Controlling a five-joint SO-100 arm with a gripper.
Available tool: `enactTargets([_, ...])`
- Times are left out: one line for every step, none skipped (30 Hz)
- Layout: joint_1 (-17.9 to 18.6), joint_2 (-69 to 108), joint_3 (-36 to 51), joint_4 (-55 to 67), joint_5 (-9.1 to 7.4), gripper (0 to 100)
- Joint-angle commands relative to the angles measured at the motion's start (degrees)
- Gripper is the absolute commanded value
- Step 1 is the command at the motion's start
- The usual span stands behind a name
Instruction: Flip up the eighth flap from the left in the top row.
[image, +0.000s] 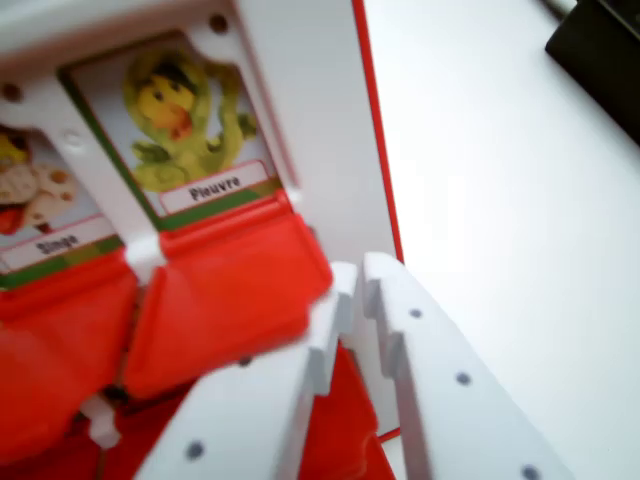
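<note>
A: Target status?

B: A glossy red plastic flap (225, 300) is seen lying folded down below the card labelled "Pieuvre" (195, 120), a yellow-green octopus drawing in a white plastic frame. It is the last flap toward the board's right edge in the wrist view.

A: Neighbours?

B: A second red plastic flap (55, 355) is seen just to the wrist view's left, also down, under a card labelled "Singe" (40, 200). The white game board with thin red edging (330, 130) carries both; its red border (380, 140) is visible along the right side.

A: Gripper?

B: The white 3D-printed gripper (355, 290) is seen at bottom centre, its serrated fingers (400, 330) nearly pressed together, only a narrow slit left between them. Nothing is pinched. The tips are placed just beside the right lower corner of the Pieuvre flap; contact cannot be confirmed.

A: Surroundings?

B: The board is rested on a plain white table (520, 220). A black object (605, 45), blurred, is seen at the table's far right corner of the view.
</note>
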Motion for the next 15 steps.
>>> enactTargets([-1.05, 1.67, -6.15, -2.11, 0.88, 0])
enactTargets([-1.14, 1.76, -6.15, -2.46, 0.97, 0])
enactTargets([-1.14, 1.93, -5.71, -3.08, 1.05, 0])
enactTargets([-1.14, 2.02, -5.71, -3.16, 1.14, 0])
enactTargets([-1.14, 2.02, -5.71, -3.16, 1.23, 0])
enactTargets([-1.14, 2.02, -5.63, -3.16, 1.23, 0])
enactTargets([-1.05, 2.02, -5.63, -3.25, 1.32, 0])
enactTargets([-0.97, 2.02, -5.63, -3.25, 1.14, 0])
enactTargets([-0.88, 1.93, -5.63, -3.6, 1.14, 0])
enactTargets([-0.79, 1.76, -5.63, -3.87, 1.14, 0])
enactTargets([-0.7, 1.76, -5.63, -4.13, 1.23, 0])
enactTargets([-0.7, 1.67, -5.36, -5.1, 1.41, 0])
enactTargets([-0.7, 1.58, -5.27, -5.27, 1.41, 0])
enactTargets([-0.7, 1.49, -5.27, -5.27, 1.41, 0])
enactTargets([-0.7, 1.23, -5.45, -5.45, 1.58, 0])
